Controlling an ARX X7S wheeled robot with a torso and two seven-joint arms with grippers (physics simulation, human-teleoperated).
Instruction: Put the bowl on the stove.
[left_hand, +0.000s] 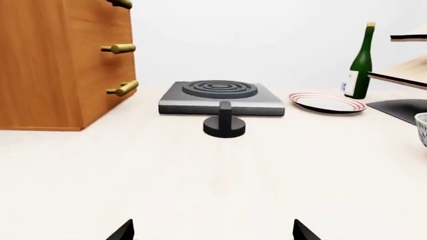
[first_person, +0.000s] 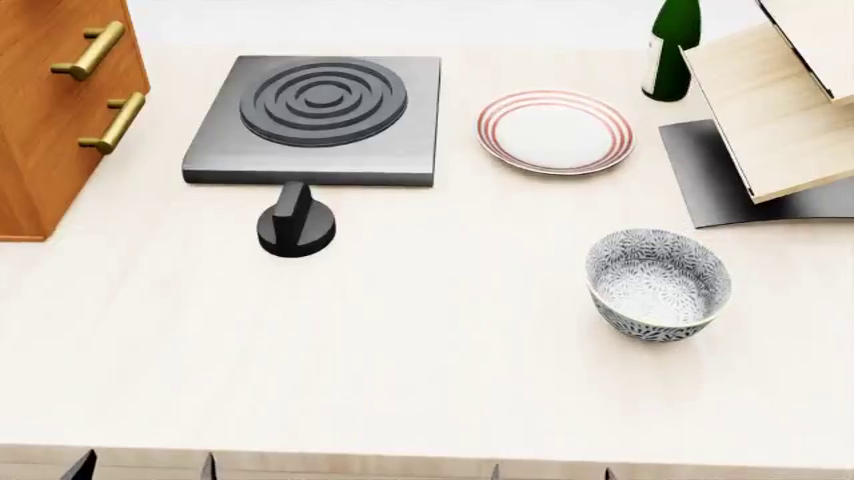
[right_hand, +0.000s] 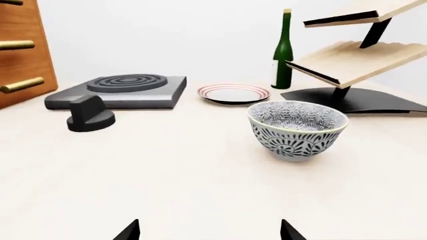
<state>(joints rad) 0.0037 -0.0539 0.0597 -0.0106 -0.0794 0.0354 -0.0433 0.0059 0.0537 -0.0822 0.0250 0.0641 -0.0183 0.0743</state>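
**Bowl upright on bench, stove bare**

Bowl (first_person: 659, 285) stands upright toward the right end of the pale bench (first_person: 427, 370), in open surface, nothing touching it. Stove (first_person: 320, 118) sits toward the far left corner, burner rings bare. Black knob (first_person: 296, 222) just in front of the stove's near edge, apart from it. Red-ringed plate (first_person: 555, 131) beside the stove along the far edge; green bottle (first_person: 671, 42) behind the plate. Wooden drawer unit (first_person: 54, 110) at the left edge; slatted rack (first_person: 781, 100) on a dark base at the right edge.

Left fingers (left_hand: 213, 232): tips spread wide, holding nothing. Right fingers (right_hand: 210, 231): likewise spread, empty, bowl ahead of them and well apart.
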